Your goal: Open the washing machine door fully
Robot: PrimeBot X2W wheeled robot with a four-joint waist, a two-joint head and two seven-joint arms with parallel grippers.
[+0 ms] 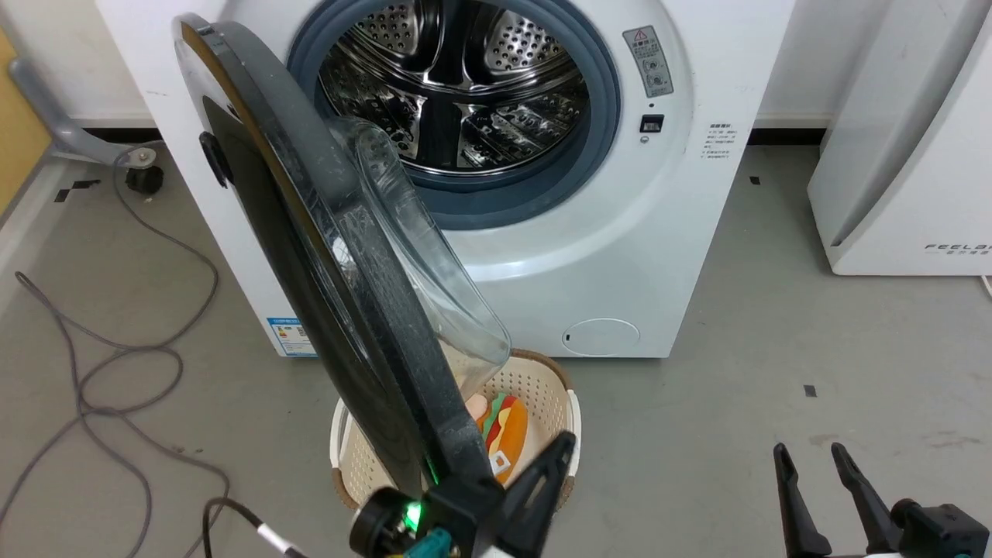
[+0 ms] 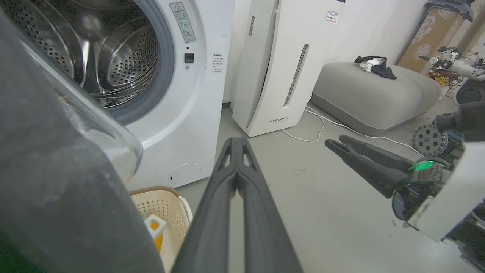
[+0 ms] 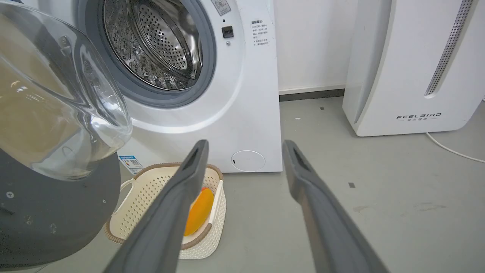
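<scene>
Shows the washing machine door [image 1: 310, 256] swung about halfway out from the white washer [image 1: 697, 194], over a cream basket [image 1: 542, 380] on the floor. Finds left gripper [image 2: 237, 142] pressed closed, empty, just beside the door's free edge; right gripper [image 3: 246, 146] spread wide, empty, well apart.

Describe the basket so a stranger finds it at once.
Start at the white washing machine with its door swung open. On the floor just in front, below the door's lower edge, sits the basket. It is cream, perforated, brown-rimmed, and holds an orange toy.
</scene>
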